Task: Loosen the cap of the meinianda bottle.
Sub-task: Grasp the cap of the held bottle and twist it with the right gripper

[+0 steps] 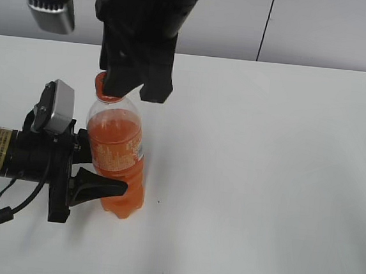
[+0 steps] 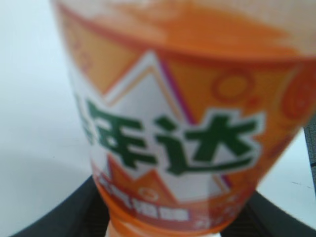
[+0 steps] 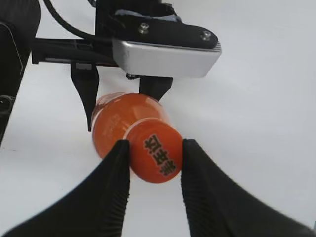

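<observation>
The meinianda bottle (image 1: 114, 150) stands upright on the white table, holding orange drink, with an orange-and-white label (image 2: 173, 133). My left gripper (image 1: 103, 168) comes in from the left and is shut on its lower body, one black finger (image 1: 98, 188) in front and the other behind. From above, my right gripper (image 3: 155, 148) is shut on the orange cap (image 3: 157, 154), whose top carries dark printed characters. Both ribbed fingers (image 3: 116, 170) press the cap's sides. In the exterior view the cap (image 1: 102, 82) is mostly hidden behind the right gripper (image 1: 133, 84).
The white table (image 1: 262, 182) stretches to the right and front of the bottle. A grey wall runs along the back. The left arm's silver wrist camera (image 3: 165, 57) sits close beside the bottle.
</observation>
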Motion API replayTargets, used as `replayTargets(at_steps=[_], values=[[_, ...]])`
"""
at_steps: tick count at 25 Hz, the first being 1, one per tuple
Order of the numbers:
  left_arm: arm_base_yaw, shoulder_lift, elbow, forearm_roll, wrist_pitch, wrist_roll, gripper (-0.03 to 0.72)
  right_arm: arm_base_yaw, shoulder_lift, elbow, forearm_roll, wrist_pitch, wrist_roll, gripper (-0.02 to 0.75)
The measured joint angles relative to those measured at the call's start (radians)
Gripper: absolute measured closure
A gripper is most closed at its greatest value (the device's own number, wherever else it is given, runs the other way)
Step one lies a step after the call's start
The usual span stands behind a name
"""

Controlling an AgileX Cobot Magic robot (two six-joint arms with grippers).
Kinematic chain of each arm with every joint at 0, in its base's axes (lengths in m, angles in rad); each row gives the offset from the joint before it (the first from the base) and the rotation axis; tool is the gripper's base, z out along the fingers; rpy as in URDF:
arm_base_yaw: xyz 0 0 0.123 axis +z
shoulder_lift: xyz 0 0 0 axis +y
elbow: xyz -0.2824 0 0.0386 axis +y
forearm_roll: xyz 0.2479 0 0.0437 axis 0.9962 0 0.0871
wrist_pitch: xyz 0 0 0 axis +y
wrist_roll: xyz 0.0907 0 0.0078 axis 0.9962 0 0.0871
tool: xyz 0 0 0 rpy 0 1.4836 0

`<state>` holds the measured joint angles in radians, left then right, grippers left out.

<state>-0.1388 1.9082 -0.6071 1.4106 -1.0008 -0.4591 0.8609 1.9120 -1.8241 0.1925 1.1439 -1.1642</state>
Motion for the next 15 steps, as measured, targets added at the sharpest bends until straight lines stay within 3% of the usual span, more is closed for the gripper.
replayTargets(at_steps=[10, 15], values=[[0.0, 0.0, 0.0, -0.001, 0.0, -0.001, 0.305, 0.0, 0.0, 0.0, -0.003, -0.004, -0.104, 0.474], [0.0, 0.0, 0.0, -0.001, 0.001, -0.004, 0.305, 0.0, 0.0, -0.007, 0.01, 0.008, -0.075, 0.325]])
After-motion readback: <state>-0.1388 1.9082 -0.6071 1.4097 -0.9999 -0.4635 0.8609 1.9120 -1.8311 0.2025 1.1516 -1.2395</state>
